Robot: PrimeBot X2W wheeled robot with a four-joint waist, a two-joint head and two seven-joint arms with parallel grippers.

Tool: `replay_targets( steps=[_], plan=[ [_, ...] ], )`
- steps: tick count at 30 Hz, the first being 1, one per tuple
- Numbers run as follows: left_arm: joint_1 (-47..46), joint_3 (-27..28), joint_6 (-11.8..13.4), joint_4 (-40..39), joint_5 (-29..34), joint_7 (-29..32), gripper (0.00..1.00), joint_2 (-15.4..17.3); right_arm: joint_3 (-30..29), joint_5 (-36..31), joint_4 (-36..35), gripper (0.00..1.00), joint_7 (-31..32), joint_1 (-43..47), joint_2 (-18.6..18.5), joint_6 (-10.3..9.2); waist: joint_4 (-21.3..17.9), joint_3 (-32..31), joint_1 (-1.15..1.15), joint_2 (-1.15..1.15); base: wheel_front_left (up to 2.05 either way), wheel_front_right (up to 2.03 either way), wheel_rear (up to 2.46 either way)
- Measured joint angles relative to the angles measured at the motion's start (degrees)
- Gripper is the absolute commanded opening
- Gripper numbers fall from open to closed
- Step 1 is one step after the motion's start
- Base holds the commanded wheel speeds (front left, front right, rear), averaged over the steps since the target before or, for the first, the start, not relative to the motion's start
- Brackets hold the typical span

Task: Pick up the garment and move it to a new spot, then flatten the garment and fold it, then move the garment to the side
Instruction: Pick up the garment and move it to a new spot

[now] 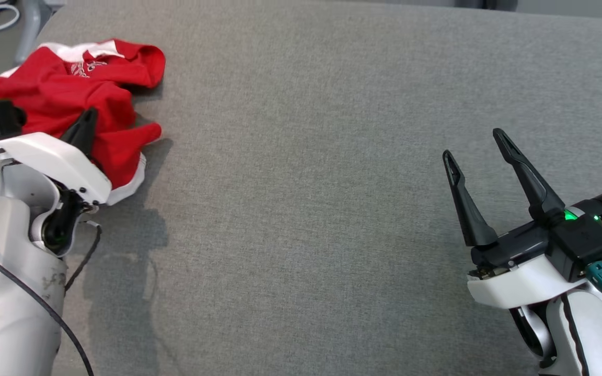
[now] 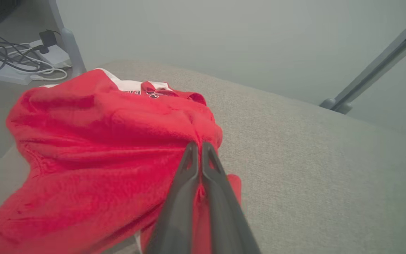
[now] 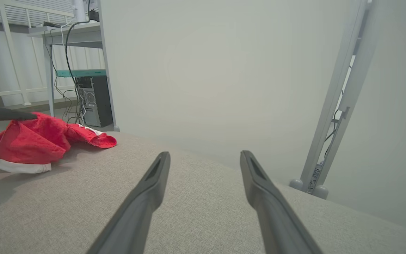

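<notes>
Upper left, the left gripper [image 2: 198, 145] pinches the crumpled red garment [image 1: 60, 83] between its fingers; lower right, the right gripper [image 1: 472, 143] waits, fingers spread. Moving, flattening and folding all remain.

Left claw [image 2: 198, 145] pinched closed; right claw [image 1: 472, 142] spread wide.

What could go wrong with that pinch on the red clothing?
The left gripper is shut on just a small fold of the crumpled garment, so the cloth might slip out when lifted. The garment lies near the table corner, so a loose part could drag over the edge. The right gripper stands open far off, unable to help.
</notes>
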Motion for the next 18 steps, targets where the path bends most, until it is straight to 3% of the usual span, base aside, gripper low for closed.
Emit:
replay_targets(
  steps=[11, 18],
  plan=[
    [5.49, -7.77, 0.15, -19.25, -1.00, 5.87, 0.00, -5.39, -2.20, 0.00, 1.64, 1.00, -1.80, 0.15, 1.47, 0.00, -4.66, -3.35, 0.00, 0.00, 0.00, 0.00, 0.00],
    [6.06, -14.03, 2.77, -29.69, -1.43, 8.56, 0.00, -11.00, -4.05, -0.22, 1.74, 1.00, -2.78, -0.53, 2.55, 0.00, -10.21, -2.98, 0.00, 0.00, 0.00, 0.00, 0.00]
  ],
)
